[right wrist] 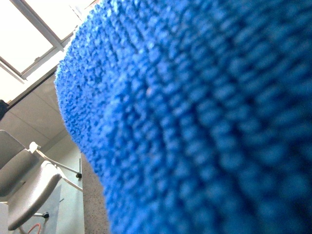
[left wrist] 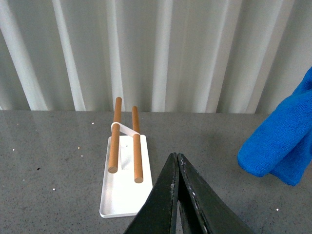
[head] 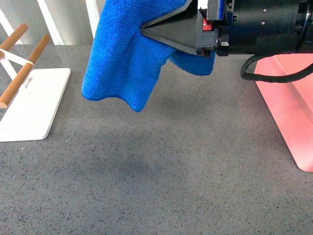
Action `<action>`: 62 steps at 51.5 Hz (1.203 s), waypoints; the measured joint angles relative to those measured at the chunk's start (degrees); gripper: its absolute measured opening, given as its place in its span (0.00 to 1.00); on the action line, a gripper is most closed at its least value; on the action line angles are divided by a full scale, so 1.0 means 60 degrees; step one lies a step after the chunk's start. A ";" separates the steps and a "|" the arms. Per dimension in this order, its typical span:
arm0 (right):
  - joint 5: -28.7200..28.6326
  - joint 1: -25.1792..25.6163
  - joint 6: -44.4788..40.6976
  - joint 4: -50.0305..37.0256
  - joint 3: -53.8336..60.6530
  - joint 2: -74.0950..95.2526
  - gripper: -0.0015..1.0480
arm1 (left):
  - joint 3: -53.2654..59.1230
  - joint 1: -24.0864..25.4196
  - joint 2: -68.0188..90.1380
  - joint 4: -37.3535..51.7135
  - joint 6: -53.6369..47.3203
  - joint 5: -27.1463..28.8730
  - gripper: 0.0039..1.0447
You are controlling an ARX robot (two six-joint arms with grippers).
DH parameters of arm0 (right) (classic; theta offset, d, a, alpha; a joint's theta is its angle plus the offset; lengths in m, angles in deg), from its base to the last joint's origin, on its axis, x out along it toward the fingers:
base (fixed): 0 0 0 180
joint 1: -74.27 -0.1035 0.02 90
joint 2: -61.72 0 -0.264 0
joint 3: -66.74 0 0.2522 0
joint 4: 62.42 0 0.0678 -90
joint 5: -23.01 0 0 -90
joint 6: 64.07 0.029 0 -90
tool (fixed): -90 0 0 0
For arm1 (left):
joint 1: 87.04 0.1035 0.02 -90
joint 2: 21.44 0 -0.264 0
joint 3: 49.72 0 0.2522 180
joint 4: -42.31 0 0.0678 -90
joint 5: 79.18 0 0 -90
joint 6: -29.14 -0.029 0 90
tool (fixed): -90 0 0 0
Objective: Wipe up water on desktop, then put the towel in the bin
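The right jaws are clamped on the bright royal-blue fuzzy microfibre towel [head: 122,58], which hangs at upper centre clear of the dark grey speckled surface [head: 171,171]. The left jaws are pressed together, empty. It looks like the wiping step: next, lower the towel onto the surface at centre and keep hold of it.

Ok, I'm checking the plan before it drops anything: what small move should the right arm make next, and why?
Probably move down, towards the desktop left of the salmon-pink rectangular plastic bin. The right arm's jaws hold the bright blue fuzzy microfibre towel clear above the dark grey speckled desktop, where I see no clear puddle, and it has to touch the desktop to wipe it.
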 joint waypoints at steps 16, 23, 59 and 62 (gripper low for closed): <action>0.0273 0.0087 -0.0401 0.1275 -0.0036 0.0000 0.05 | 0.0000 0.0000 -0.0069 -0.0044 0.0004 0.0000 0.15; 0.1563 0.0182 -0.2441 0.4758 -0.0834 0.0288 0.05 | 0.0000 0.0000 -0.0073 -0.0044 0.0004 0.0004 0.41; 0.7420 0.0342 -0.7777 1.1129 -0.5599 0.4379 0.05 | 0.0000 0.0000 -0.0076 -0.0044 -0.0011 0.0004 0.94; 0.7639 0.0353 -0.7777 1.1271 -0.6084 0.4608 0.05 | 0.0000 0.0000 -0.0076 -0.0044 -0.0011 0.0004 0.94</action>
